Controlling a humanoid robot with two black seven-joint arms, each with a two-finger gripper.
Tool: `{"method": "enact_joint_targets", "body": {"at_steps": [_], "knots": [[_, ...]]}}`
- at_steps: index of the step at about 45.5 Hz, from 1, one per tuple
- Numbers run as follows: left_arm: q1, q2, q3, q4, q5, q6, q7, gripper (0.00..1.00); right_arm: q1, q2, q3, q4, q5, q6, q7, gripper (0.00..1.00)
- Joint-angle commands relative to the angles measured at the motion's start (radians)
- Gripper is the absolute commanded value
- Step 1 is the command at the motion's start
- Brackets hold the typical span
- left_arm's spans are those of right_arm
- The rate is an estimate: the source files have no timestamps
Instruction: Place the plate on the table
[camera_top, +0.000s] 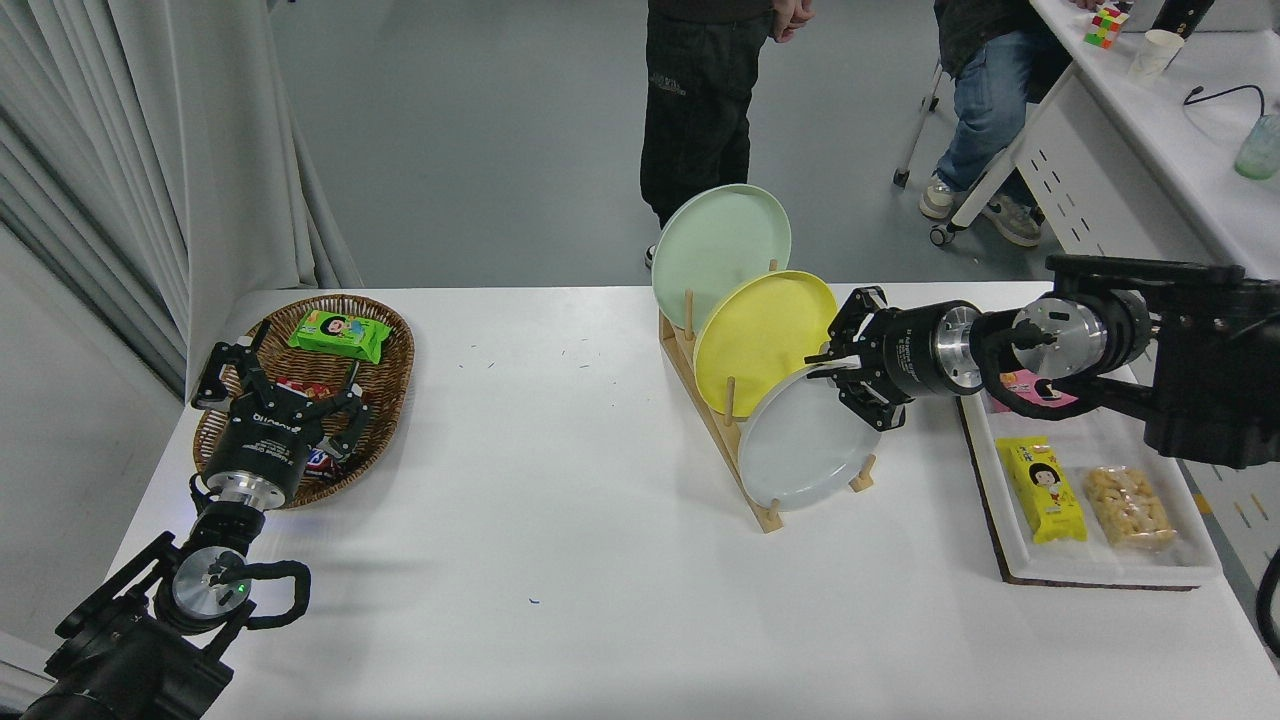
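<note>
The pale grey plate (805, 448) is standing on edge in the nearest slot of the wooden rack (722, 420), leaning back against the pegs, with the yellow plate (762, 335) just behind it and the mint-green plate (720, 240) behind that. It is not yet lying on the table (560, 520).

The right end effector (838, 378) is reaching in from the right, its arm running roughly level across the table, and it is meeting the grey plate at the upper right of its rim. Its fingers are sitting on either side of that rim and appear to be clamping it, though the far finger is partly hidden by the plate edge, so the firmness of the hold is a judgement. The plate's face is tilted toward the camera and to the left, so the rim is presenting itself almost edge-on to the end effector, which suits a pinch across its thickness.

The left end effector (285, 400) is resting spread apart over the wicker basket (385, 350) at the far left, well apart from the rack; the right arm is clearly the nearer one.

The coming move probably calls for lifting the plate up and out of the pegs, clear of the yellow plate, toward bare table in front of the rack, away from the white snack tray (1100, 570) at the right.
</note>
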Motion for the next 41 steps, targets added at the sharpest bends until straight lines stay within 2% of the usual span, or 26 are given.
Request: {"method": "enact_joint_targets", "body": {"at_steps": [1, 20, 26, 41], "knots": [[0.001, 0.000, 0.000, 0.000, 0.000, 0.001, 0.001, 0.98, 0.000, 0.003, -0.002, 0.000, 0.000, 0.000, -0.006, 0.06], [0.000, 0.000, 0.000, 0.000, 0.000, 0.001, 0.001, 0.98, 0.002, 0.006, 0.000, -0.001, -0.002, 0.000, -0.007, 0.05], [0.001, 0.000, 0.000, 0.000, 0.000, 0.001, 0.001, 0.98, 0.005, 0.006, 0.002, -0.001, -0.002, 0.000, -0.007, 0.00], [0.001, 0.000, 0.000, 0.000, 0.000, 0.001, 0.001, 0.98, 0.008, 0.004, 0.005, -0.003, -0.002, 0.000, -0.027, 0.00]]}}
